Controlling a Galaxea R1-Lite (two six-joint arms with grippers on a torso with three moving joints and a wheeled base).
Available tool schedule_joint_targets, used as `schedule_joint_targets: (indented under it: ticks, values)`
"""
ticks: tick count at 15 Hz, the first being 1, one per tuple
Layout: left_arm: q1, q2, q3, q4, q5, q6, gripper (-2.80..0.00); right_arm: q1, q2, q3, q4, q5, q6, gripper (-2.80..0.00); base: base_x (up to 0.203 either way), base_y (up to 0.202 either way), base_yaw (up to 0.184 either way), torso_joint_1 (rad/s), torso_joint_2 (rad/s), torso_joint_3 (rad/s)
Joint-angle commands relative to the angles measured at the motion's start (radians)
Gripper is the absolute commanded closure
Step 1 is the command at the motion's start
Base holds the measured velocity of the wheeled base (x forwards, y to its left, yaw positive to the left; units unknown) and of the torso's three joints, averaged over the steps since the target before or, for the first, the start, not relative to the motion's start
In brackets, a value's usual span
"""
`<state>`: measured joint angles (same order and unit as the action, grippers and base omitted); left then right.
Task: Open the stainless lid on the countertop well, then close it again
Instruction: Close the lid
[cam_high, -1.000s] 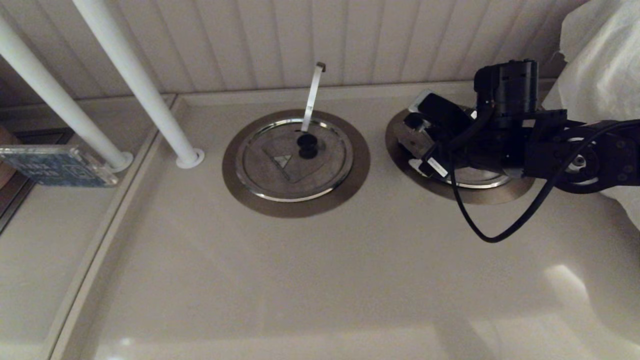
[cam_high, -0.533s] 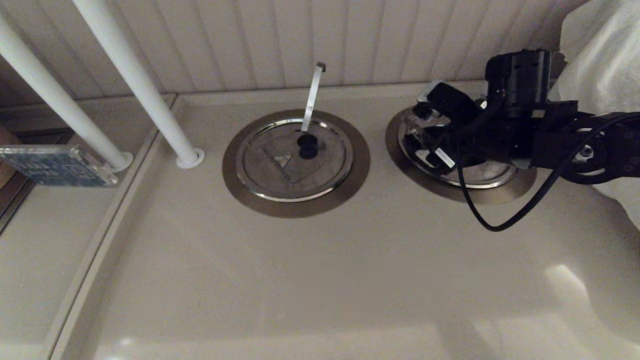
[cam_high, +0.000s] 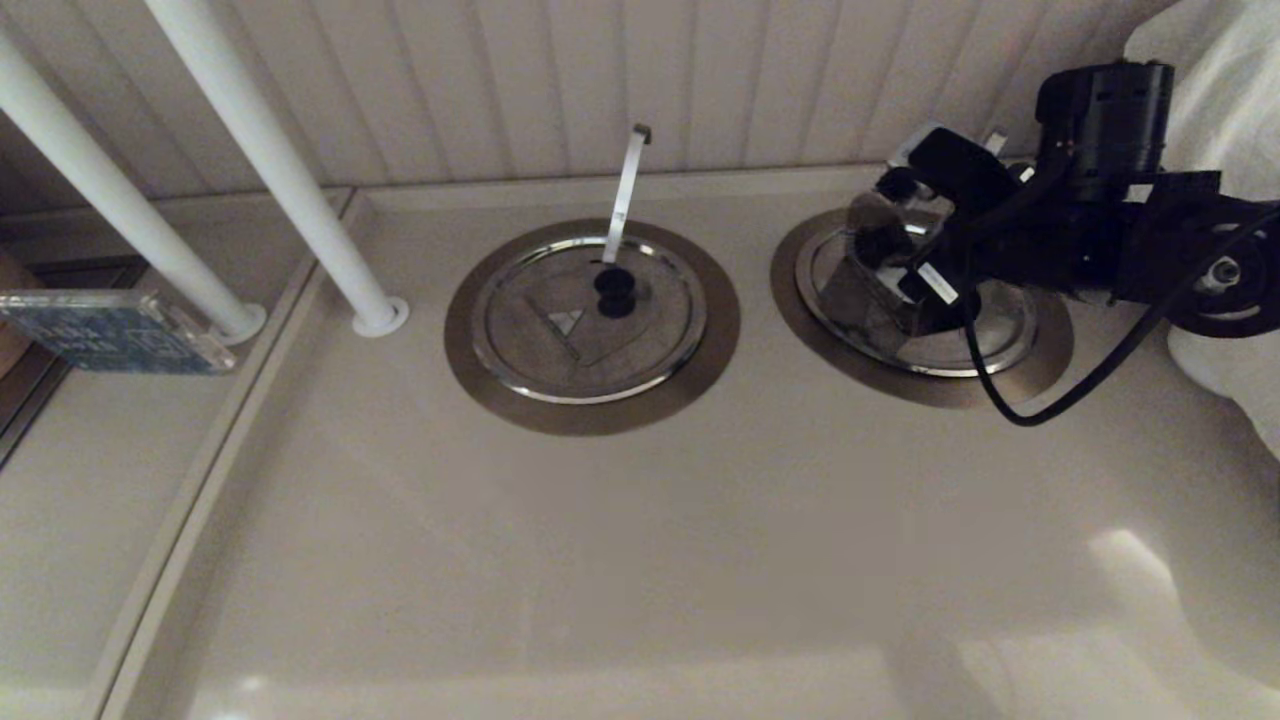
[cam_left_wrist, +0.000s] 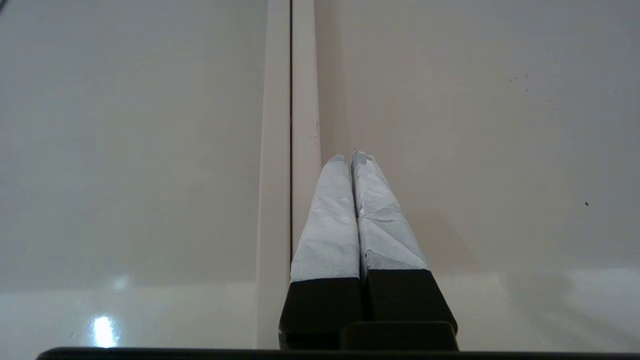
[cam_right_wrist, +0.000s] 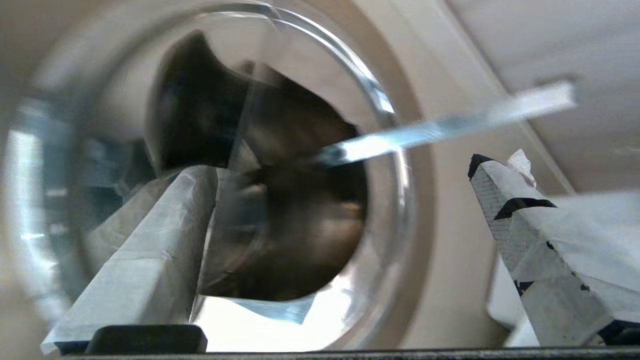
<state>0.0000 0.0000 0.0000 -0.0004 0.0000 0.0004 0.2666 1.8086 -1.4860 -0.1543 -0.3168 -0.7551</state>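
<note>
Currently we're seeing:
right gripper (cam_high: 885, 215): hovering over the stainless lid (cam_high: 900, 330) near the counter (cam_high: 640, 560) back edge, fingers spread apart
left gripper (cam_left_wrist: 350, 156): idling, fingers pressed together

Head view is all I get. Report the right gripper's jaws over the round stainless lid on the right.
Observer: The right gripper has its jaws wide open, clamping nothing.
Operator: Place the handle for me.
Observer: The flat, straight-tipped steel handle leans across the gap between the jaws, with the round stainless lid blurred behind it.
Operator: Find the left arm.
Observer: The left gripper is parked outside your view, jaws shut, above a straight seam in the pale glossy countertop.
</note>
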Motion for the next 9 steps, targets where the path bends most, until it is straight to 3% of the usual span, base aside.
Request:
schedule_joint_targets:
  ticks: [1,9]
  values:
    - [0.0,-0.001,0.0,-0.001,0.0,0.001,0.0,-0.034,-0.012,-0.002,-0.001,-0.001,-0.005,-2.8,0.0,0.0,0.0,0.0,0.0,0.0]
    - [0.0,0.0,0.0,-0.001,0.0,0.0,0.0,-0.113,-0.056,0.001,-0.001,0.029,0.003,-2.8,0.0,0.0,0.0,0.0,0.0,0.0]
